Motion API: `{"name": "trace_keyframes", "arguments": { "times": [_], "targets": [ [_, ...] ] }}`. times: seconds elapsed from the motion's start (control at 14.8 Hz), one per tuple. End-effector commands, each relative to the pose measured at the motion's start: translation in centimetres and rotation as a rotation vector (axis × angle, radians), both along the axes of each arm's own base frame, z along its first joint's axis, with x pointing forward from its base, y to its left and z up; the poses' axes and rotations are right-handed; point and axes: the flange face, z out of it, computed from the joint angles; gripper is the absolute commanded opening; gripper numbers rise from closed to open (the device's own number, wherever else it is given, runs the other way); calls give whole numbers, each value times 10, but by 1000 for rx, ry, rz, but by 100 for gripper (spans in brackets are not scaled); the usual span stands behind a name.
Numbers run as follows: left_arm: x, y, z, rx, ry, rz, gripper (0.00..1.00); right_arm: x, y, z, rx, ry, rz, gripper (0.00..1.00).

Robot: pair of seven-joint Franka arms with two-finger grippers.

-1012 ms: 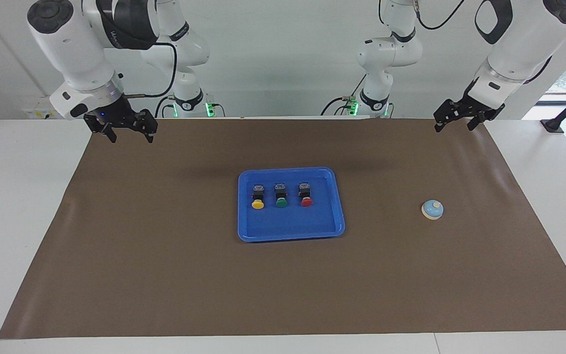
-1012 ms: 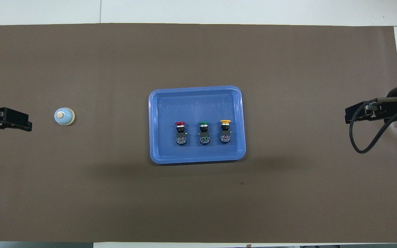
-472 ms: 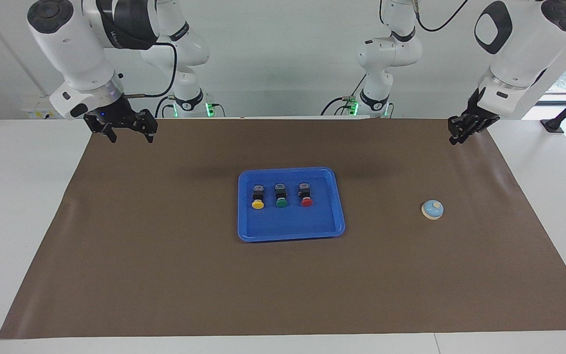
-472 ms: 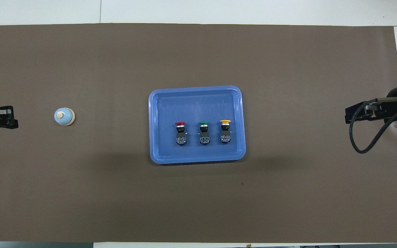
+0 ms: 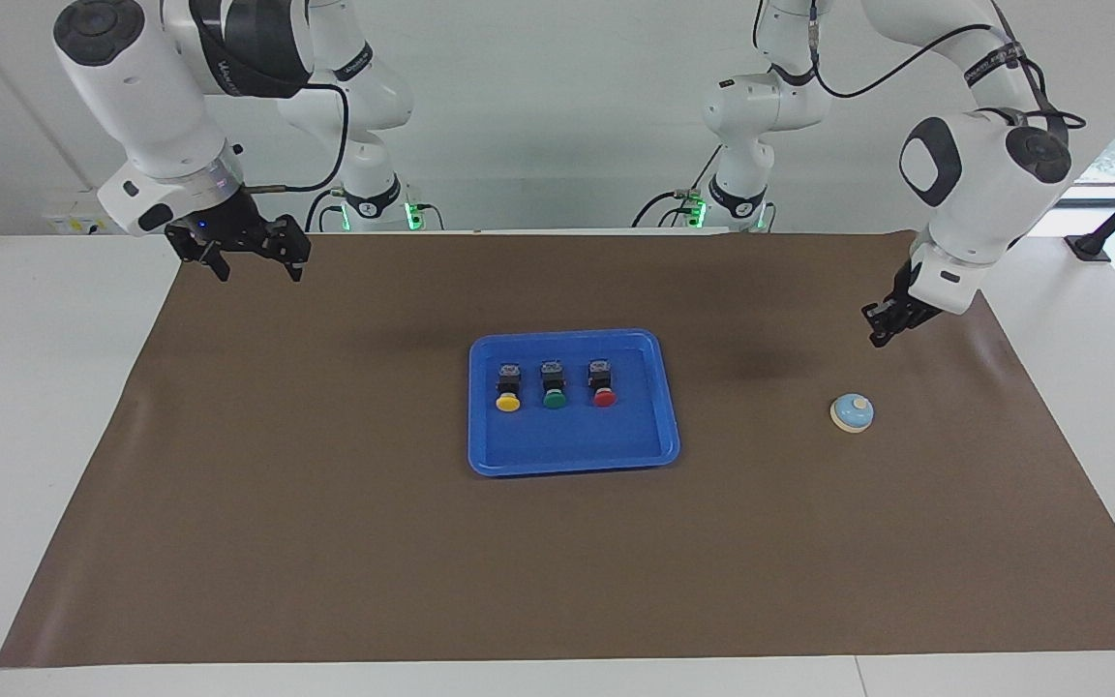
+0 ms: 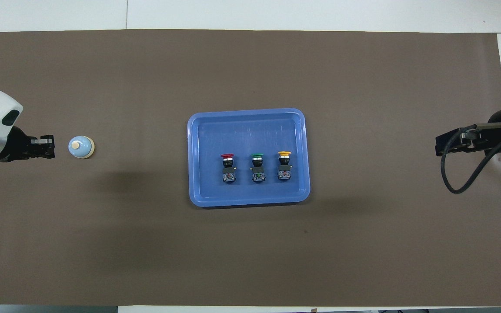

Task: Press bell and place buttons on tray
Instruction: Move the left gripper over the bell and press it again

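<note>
1. Bell (image 5: 852, 413): small dome, light blue top, cream rim and cream knob, upright on the brown mat (image 5: 325, 542) toward the left arm's end of the table, well apart from the tray. Nothing touching it.
2. Left gripper (image 5: 877, 336): up in the air over the mat, near the bell but clear of it; fingertips pressed together, nothing between them. In the overhead view (image 6: 49, 146) seen just beside the bell, tips pointing toward it.
3. Tray (image 5: 659, 440): bright blue, rectangular, rounded corners, raised rim, flat on the middle of the mat.
4. Buttons: all three inside the tray, in one row, in the half of the tray nearer to the robots, each lying with black body toward the robots and cap away from them. Yellow button (image 5: 508, 390) toward the right arm's end, green button (image 5: 555, 387) in the middle, red button (image 5: 603, 385) toward the left arm's end. Small gaps between neighbours, none touching.
5. Right gripper (image 5: 256, 263): waiting in the air over the mat toward the right arm's end, well apart from the tray; fingers spread wide, holding nothing. Only partly seen at the edge of the overhead view (image 6: 444, 145).
6. White table (image 5: 45, 407): showing around the mat on every side.
</note>
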Motion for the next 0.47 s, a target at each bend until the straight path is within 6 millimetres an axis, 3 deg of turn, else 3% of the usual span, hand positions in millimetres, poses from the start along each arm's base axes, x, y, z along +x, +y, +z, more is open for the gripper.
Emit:
{"name": "trace_keyframes", "arguments": {
  "times": [0.0,0.13,0.4],
  "targets": [
    [6,11,-5,6,-21,-28,0,-6,-1,2,-3,0,-9,100],
    [12,11,-24,2,9,-29,0,-6,-1,2,-3,0,-9,100],
    [33,13,-44,-11,35,-22,0,-6,-1,2,-3,0,-9,100]
  ]
}}
